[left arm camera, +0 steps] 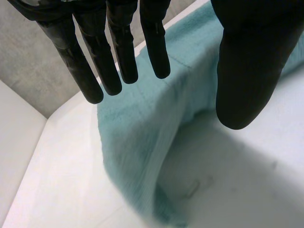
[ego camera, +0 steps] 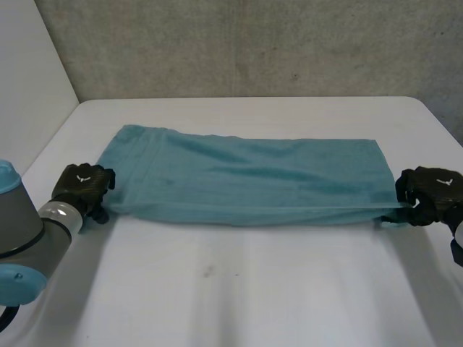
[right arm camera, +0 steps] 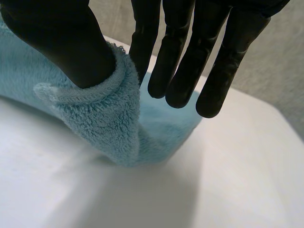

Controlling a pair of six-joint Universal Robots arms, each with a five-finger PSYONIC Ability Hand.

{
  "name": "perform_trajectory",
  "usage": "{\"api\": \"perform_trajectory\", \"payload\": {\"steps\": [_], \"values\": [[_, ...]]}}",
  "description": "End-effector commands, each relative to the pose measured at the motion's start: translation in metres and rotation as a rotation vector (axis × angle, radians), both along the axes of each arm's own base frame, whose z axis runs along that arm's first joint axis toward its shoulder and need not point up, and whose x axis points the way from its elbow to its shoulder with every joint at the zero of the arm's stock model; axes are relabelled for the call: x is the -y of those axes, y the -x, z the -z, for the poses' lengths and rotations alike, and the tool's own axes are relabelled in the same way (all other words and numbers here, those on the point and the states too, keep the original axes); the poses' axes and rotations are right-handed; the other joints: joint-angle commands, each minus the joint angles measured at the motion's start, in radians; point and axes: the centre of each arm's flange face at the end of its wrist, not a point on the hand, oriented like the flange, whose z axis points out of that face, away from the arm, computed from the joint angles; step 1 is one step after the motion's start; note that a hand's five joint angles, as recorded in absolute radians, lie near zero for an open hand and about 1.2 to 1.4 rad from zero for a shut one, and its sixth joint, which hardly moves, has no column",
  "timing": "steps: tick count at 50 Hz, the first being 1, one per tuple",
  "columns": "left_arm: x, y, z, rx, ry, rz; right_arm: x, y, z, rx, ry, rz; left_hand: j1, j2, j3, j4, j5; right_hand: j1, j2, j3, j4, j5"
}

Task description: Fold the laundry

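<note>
A teal towel (ego camera: 239, 177) lies across the white table (ego camera: 231, 289), folded over lengthwise. My left hand (ego camera: 83, 186) is at its near left corner. In the left wrist view that left hand (left arm camera: 118, 52) has straight fingers and the thumb held apart, and the towel (left arm camera: 142, 128) hangs loose below them, not gripped. My right hand (ego camera: 430, 191) is at the near right corner, where the towel's near edge runs taut into it. In the right wrist view the right hand (right arm camera: 71, 42) pinches the towel's hemmed corner (right arm camera: 109, 118) between thumb and fingers (right arm camera: 190, 61).
A grey wall runs behind the table's far edge (ego camera: 246, 98). A pale wall stands off the table's left side (ego camera: 29, 87). White tabletop stretches in front of the towel toward me.
</note>
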Motion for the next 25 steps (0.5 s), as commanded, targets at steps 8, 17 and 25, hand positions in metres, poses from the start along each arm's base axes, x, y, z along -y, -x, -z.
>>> {"api": "perform_trajectory", "payload": {"steps": [8,17,25], "values": [[0.007,-0.012,0.002,0.021,0.003,-0.032,0.005,0.012,0.000,-0.081,0.041,0.019,0.070,0.075,0.072,0.081,0.086,0.413,0.219,0.214,0.205,0.246],[0.009,-0.015,0.013,0.052,-0.020,-0.030,0.004,0.010,0.001,-0.078,0.037,0.007,0.671,0.676,0.673,0.682,0.687,0.413,0.219,0.214,0.205,0.246],[0.009,-0.019,-0.005,0.059,0.024,-0.050,0.005,0.011,-0.003,-0.107,0.054,0.000,0.812,0.818,0.815,0.824,0.828,0.413,0.219,0.214,0.205,0.246]]}}
